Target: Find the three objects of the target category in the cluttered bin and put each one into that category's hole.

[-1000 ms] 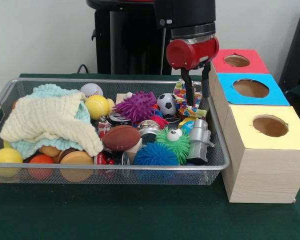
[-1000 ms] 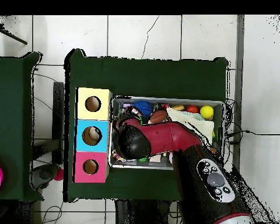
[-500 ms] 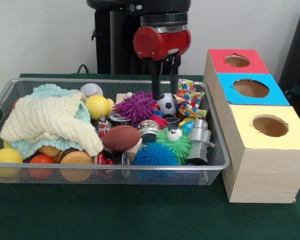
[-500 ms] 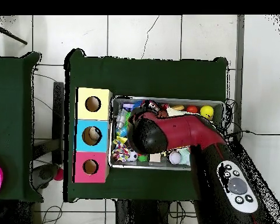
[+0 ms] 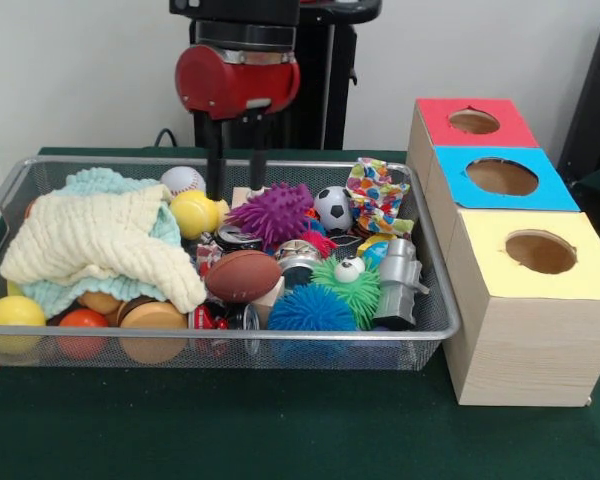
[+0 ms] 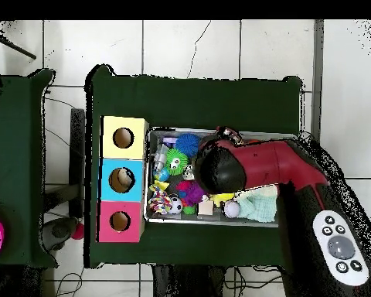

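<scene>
Fingers: two dark fingers [image 5: 215,165] hang straight down from the red gripper [image 5: 235,190], fully open, nothing held; tips just above the far middle of the bin, between the yellow ball and the purple spiky ball.
Bin: wire mesh bin [image 5: 432,300] on the green table [image 5: 280,430], full of toys and cloth.
Yellow ball: [image 5: 194,213] just left of the fingertips, beside a baseball [image 5: 183,179] at the far rim.
Purple spiky ball: [image 5: 276,213] just right of the fingertips; a small soccer ball [image 5: 332,207] further right.
Cloth: cream cloth [image 5: 100,245] over a pale blue one, filling the left half of the bin.
Near row: toy football [image 5: 242,275], blue spiky ball [image 5: 310,310], green spiky ball with an eye [image 5: 348,285], grey robot figure [image 5: 400,282].
Far right corner: patterned cloth piece [image 5: 377,192].
Boxes: three wooden boxes right of the bin, each with a round hole on top; red box [image 5: 472,122] farthest, blue box [image 5: 500,177] in the middle, yellow box [image 5: 540,255] nearest.
</scene>
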